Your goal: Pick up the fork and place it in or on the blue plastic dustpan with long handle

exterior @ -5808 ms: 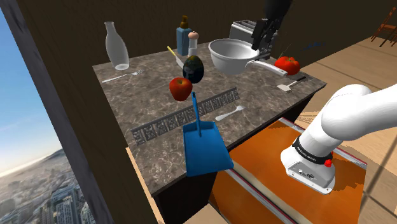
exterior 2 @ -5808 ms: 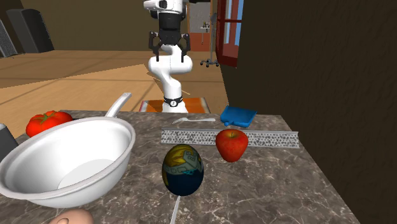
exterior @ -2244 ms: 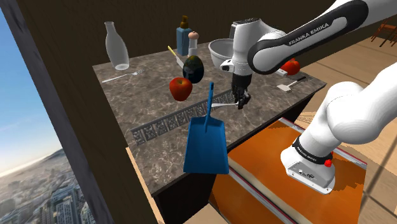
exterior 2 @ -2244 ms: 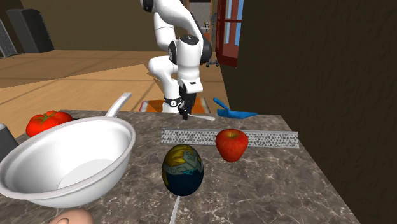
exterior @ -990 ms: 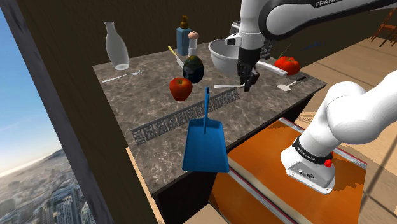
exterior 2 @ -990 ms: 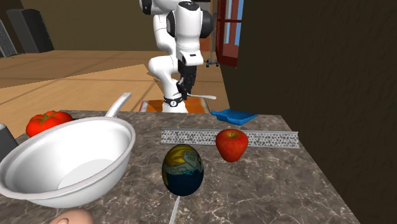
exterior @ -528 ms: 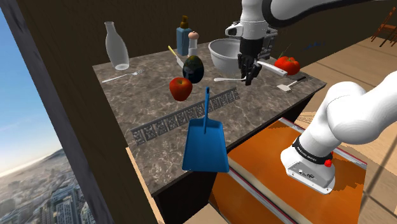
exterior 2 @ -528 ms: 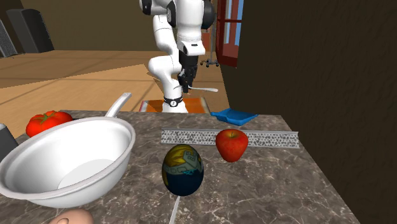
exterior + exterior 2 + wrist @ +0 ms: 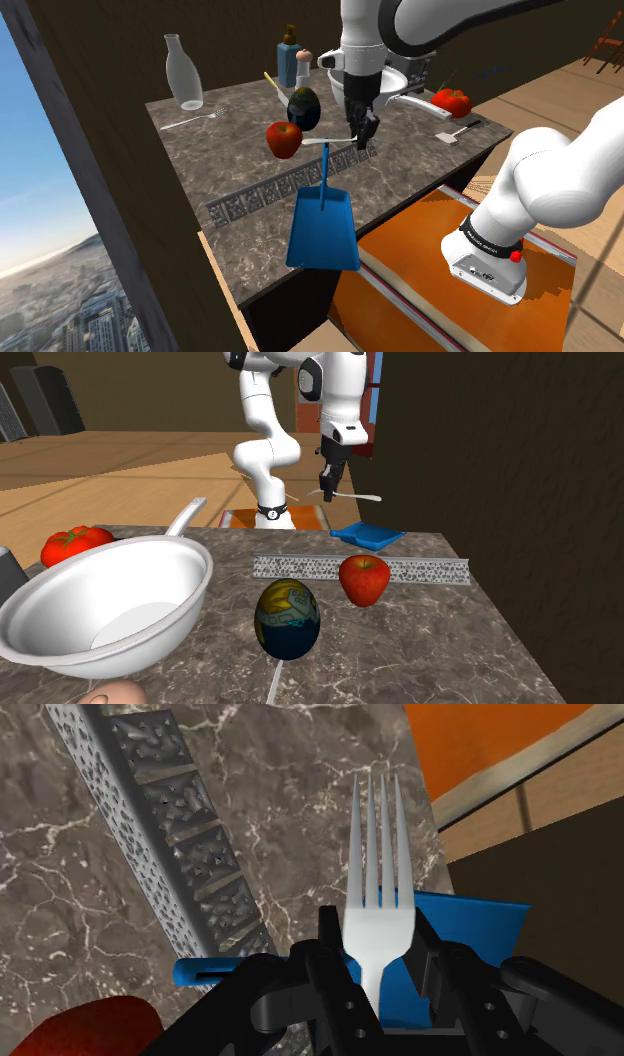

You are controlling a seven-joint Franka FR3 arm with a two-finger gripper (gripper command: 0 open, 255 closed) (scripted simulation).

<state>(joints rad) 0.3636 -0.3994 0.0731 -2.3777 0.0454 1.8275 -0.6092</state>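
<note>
A silver fork (image 9: 330, 141) hangs in the air level with the counter, and my black gripper (image 9: 362, 135) is shut on its neck, near the tines. In the second exterior view the fork (image 9: 356, 496) sticks out to the right of the gripper (image 9: 325, 482), above the blue dustpan (image 9: 368, 535). The dustpan (image 9: 322, 232) lies at the counter's near edge with its long handle pointing towards the fork. In the wrist view the fork (image 9: 380, 899) is clasped between my fingers (image 9: 335, 959), its tines pointing away from the gripper (image 9: 383, 974), with the dustpan (image 9: 480, 929) behind it.
A red apple (image 9: 284, 139), a dark patterned egg (image 9: 304, 108) and a grey patterned strip (image 9: 290, 185) sit near the dustpan. Further back are a second fork (image 9: 195, 120), a glass carafe (image 9: 183, 72), a white pan (image 9: 385, 85) and a tomato (image 9: 452, 101).
My gripper has carried the fork towards the shoulder view's left and a little lower, from in front of the white pan to above the dustpan's handle. The dustpan has not moved.
</note>
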